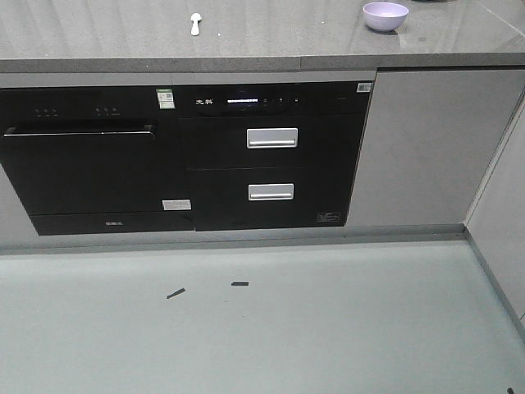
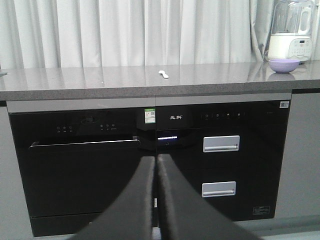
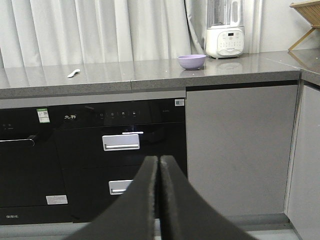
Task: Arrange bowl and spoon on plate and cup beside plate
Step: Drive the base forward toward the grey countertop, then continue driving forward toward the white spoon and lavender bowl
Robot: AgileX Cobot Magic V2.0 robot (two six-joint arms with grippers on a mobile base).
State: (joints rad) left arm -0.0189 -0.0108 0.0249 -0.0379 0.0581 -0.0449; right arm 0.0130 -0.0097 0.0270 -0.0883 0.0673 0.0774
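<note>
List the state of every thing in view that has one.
bowl: upright, empty, on the countertop
spoon: lying on the countertop, apart from the bowl
left gripper: shut, holding nothing
right gripper: shut, holding nothing
upper drawer: closed
lower drawer: closed
left appliance door: closed
control display: lit

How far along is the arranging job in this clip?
Nothing looks done: the purple bowl and white spoon lie far apart on the grey countertop. Nothing is in hand: the left gripper and right gripper are shut and empty. No plate or cup shows; every placement is left.
</note>
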